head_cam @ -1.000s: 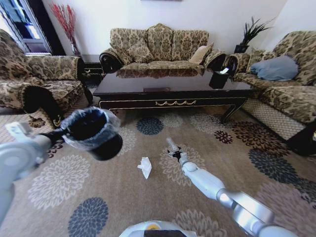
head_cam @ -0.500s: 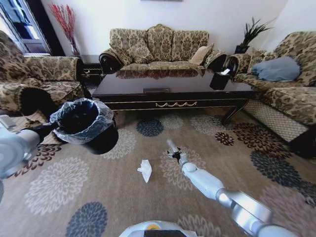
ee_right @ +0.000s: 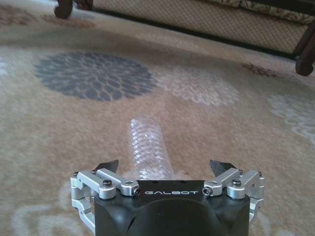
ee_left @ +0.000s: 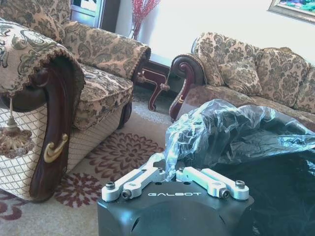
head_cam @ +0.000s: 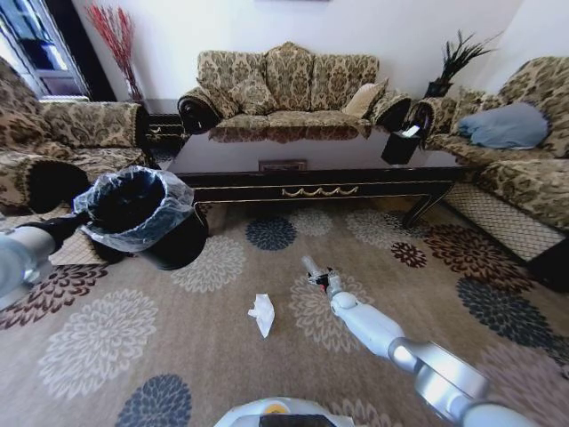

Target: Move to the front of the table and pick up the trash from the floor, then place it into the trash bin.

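Bin (head_cam: 133, 213) pinched at rim by left gripper (ee_left: 170, 172) | right gripper (ee_right: 167, 169) spread wide around bottle (ee_right: 149, 150)

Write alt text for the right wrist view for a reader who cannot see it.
The right gripper, its jaws spread open, sits low over a floral carpet with a clear ribbed plastic bottle lying between the fingertips, not yet gripped. Beyond the bottle, the base of a sofa with dark wooden feet crosses the background.

My right gripper (head_cam: 317, 274) sits low over the carpet with the bottle (ee_right: 147, 150) lying between its spread fingers. The tissue (head_cam: 262, 314) lies to its left, the table (head_cam: 311, 173) beyond it. The trash bin (head_cam: 142, 216) hangs clamped in my left gripper (ee_left: 170, 169), far left.
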{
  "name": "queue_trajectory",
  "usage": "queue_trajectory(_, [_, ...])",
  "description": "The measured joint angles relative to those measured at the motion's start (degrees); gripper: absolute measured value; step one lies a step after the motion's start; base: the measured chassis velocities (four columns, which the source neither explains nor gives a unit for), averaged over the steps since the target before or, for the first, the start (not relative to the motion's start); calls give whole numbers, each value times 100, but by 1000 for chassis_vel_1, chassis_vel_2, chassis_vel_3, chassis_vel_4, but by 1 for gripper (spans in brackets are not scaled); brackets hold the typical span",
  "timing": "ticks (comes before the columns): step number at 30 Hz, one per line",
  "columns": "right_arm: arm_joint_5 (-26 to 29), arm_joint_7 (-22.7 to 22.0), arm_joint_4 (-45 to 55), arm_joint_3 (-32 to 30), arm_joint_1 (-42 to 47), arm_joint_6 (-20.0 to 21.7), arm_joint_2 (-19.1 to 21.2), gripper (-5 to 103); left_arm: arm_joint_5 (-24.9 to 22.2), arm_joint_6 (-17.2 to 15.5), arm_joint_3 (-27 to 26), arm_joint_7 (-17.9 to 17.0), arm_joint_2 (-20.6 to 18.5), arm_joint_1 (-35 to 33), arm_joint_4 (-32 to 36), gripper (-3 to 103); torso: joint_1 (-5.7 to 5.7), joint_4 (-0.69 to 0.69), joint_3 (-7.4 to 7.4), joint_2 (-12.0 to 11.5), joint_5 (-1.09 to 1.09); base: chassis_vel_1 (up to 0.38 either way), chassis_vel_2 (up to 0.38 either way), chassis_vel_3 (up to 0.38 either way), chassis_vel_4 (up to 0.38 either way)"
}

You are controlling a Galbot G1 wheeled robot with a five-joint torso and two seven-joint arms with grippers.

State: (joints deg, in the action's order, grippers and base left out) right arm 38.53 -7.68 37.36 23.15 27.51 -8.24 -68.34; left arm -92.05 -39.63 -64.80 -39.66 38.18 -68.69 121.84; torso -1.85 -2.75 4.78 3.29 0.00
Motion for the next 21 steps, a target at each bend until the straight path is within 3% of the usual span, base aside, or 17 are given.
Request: queue_trajectory(21, [-40, 426, -800, -32, -193, 242, -406, 100, -68, -15, -173, -44, 83, -240, 279, 4, -2, 0, 1, 1, 0, 0, 0, 0, 0])
